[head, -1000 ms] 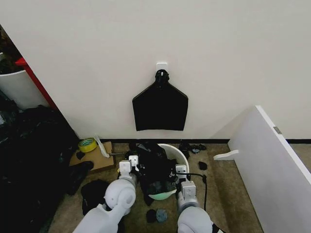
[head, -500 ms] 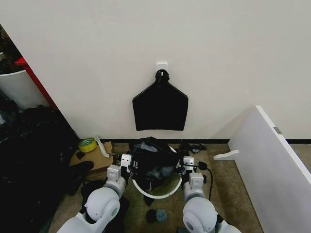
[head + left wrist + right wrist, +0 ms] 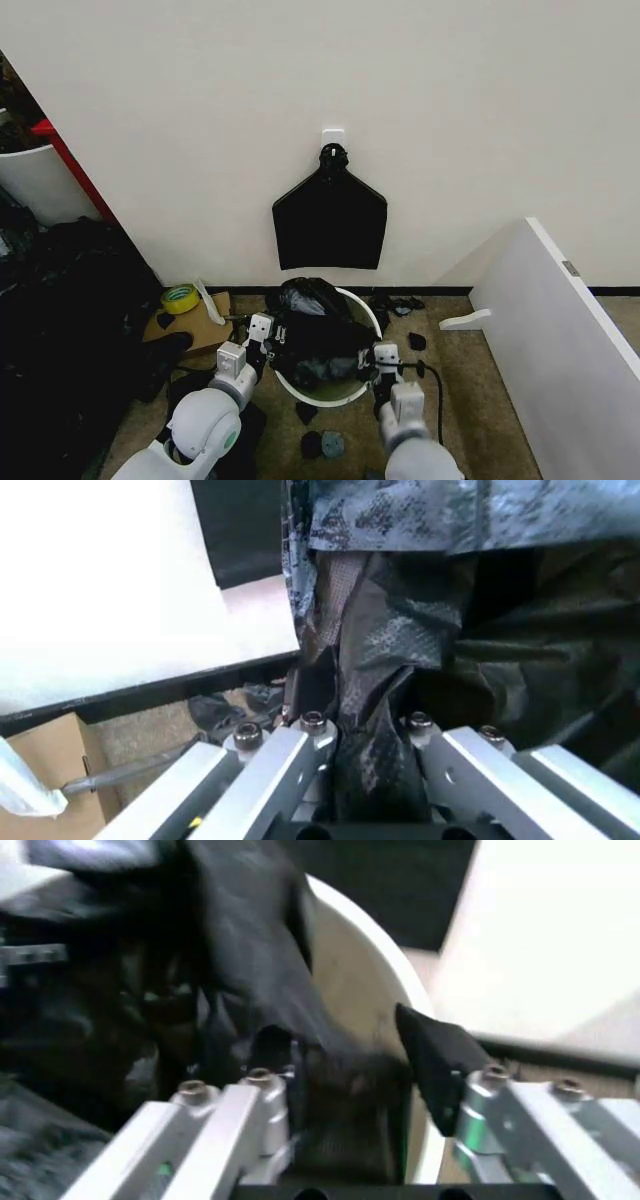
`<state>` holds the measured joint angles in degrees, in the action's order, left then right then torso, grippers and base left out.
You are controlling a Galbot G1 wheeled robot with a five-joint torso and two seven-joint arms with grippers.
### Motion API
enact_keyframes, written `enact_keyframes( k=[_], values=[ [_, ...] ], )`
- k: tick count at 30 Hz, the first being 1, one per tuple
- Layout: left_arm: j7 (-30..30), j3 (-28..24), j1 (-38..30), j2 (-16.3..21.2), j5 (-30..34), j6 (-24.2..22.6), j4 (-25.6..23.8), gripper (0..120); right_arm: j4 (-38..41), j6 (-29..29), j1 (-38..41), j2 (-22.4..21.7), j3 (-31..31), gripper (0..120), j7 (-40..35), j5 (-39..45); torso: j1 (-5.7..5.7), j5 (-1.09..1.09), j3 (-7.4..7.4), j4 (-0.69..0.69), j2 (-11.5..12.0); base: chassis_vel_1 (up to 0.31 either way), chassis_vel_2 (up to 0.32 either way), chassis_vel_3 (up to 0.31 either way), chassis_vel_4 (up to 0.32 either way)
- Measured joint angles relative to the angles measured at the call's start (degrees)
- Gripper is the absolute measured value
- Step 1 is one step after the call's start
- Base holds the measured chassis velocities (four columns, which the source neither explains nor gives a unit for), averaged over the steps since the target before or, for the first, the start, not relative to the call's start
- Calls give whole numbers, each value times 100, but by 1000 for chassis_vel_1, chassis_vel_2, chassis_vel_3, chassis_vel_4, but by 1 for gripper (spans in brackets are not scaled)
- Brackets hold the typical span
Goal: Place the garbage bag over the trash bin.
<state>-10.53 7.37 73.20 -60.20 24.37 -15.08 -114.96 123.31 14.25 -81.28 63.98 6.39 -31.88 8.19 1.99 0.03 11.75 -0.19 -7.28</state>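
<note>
The white trash bin point(image 3: 322, 398) stands on the floor by the wall, its round rim facing up. The crinkled black garbage bag point(image 3: 312, 328) lies bunched over and inside its opening, heaped at the wall side. My left gripper point(image 3: 262, 335) is at the bin's left rim. In the left wrist view it point(image 3: 362, 724) is shut on a bunched fold of the bag point(image 3: 400, 652). My right gripper point(image 3: 383, 358) sits at the bin's near right rim. In the right wrist view it point(image 3: 370, 1080) stands open, with bag point(image 3: 240, 975) against one finger and the bin's rim point(image 3: 385, 952) ahead.
A flat black fan-shaped sheet point(image 3: 330, 222) hangs on the wall above the bin. A yellow tape roll point(image 3: 180, 297) and cardboard point(image 3: 200, 328) lie to the left, beside a dark heap point(image 3: 60, 330). A white board point(image 3: 560, 340) leans at the right. Small black scraps point(image 3: 322, 445) dot the floor.
The bin has stayed upright and shifted only slightly. Both grippers carried the bag upward. The right gripper has since drawn back a little.
</note>
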Motion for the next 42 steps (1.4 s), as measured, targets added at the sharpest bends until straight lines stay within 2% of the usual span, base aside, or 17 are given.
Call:
enact_keyframes(
  k=[5, 7, 11, 13, 14, 15, 21, 23, 30, 31, 36, 42],
  values=[
    [-30, -14, 70, -42, -75, -11, -10, 4, -205, -396, 10, -48, -26, 57, 415, -886, 0, 1, 1, 1, 0, 0, 0, 0, 0],
    [-35, -25, 78, -55, -86, -16, -12, 4, -236, -416, 22, -44, -26, 61, 451, -975, 0, 1, 0, 1, 0, 0, 0, 0, 0],
    [-58, -53, 110, -75, -116, -33, -25, 4, -358, -365, 87, -27, -46, 79, 475, -1197, 0, 1, 1, 0, 0, 0, 0, 0, 0],
    [-78, -55, 126, -74, -123, -40, -34, 4, -386, -327, 96, -27, -65, 82, 471, -1287, 0, 1, 1, 1, 0, 0, 0, 0, 0],
    [-93, -55, 135, -71, -124, -45, -40, 4, -404, -325, 97, -29, -84, 77, 471, -1360, 0, 1, 1, 0, 0, 0, 0, 0, 0],
    [-93, -55, 135, -71, -124, -45, -40, 4, -404, -325, 97, -29, -84, 77, 471, -1360, 0, 1, 1, 0, 0, 0, 0, 0, 0],
    [-241, -38, 193, -76, -125, -145, -78, 4, -491, -562, 74, -41, -180, 52, 653, -1771, 0, 1, 0, 0, 0, 0, 0, 0, 0],
    [-247, -35, 202, -77, -125, -151, -88, 4, -499, -601, 78, -44, -189, 48, 694, -1784, 0, 1, 0, 0, 0, 0, 0, 0, 0],
    [-216, -38, 317, -55, -302, -140, -116, 4, -623, -1171, 195, -102, -300, 19, 1088, -1729, 0, 0, 1, 1, 0, 0, 0, 0, 0],
    [-216, -38, 317, -55, -302, -140, -116, 4, -623, -1171, 195, -102, -300, 19, 1088, -1729, 0, 0, 1, 1, 0, 0, 0, 0, 0],
    [53, -29, 357, -21, -658, 138, -76, 4, -740, -1448, 321, -163, -425, 0, 1426, -1484, 0, 1, 1, 0, 0, 0, 0, 0, 0],
    [555, 47, 381, 70, -1097, 601, 47, 4, -785, -1374, 514, -248, -635, 0, 1673, -814, 0, 1, 0, 0, 0, 0, 0, 0, 0]
  ],
)
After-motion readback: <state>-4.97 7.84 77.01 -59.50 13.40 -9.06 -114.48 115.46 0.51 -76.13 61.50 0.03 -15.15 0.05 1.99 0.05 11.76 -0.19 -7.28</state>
